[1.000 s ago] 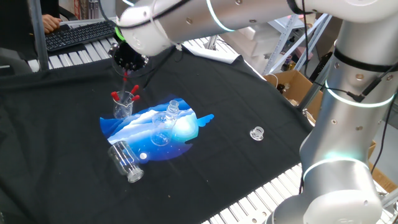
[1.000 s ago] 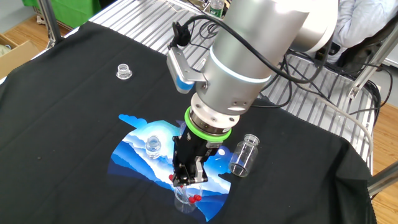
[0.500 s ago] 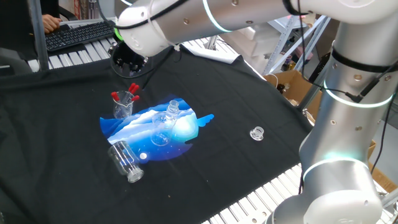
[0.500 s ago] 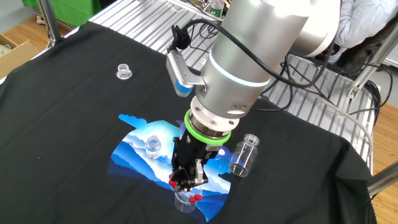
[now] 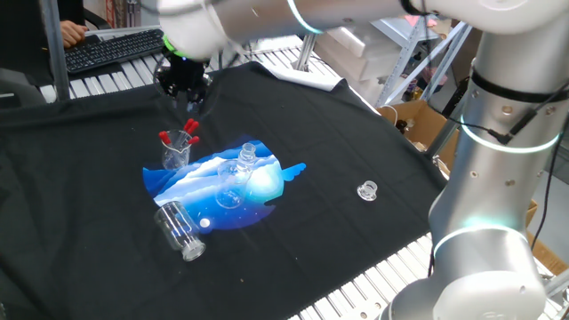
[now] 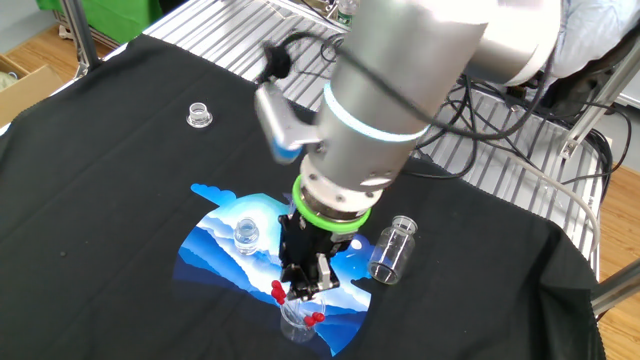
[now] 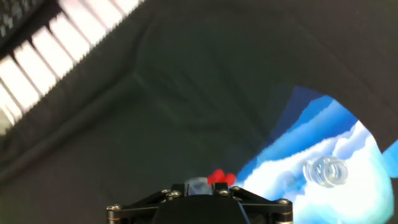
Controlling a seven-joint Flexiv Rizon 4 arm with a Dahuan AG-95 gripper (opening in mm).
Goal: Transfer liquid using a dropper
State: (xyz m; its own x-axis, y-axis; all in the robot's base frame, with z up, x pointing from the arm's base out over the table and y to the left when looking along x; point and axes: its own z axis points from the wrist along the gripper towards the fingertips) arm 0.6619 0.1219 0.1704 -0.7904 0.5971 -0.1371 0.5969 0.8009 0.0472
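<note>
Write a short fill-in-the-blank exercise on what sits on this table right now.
1. The droppers standing in the small beaker have bulbs coloured ____.
2. The empty jar near the mat's edge lies on its ____.
3. The small flask stands on a mat printed mostly in ____.

Missing words: red; side; blue
</note>
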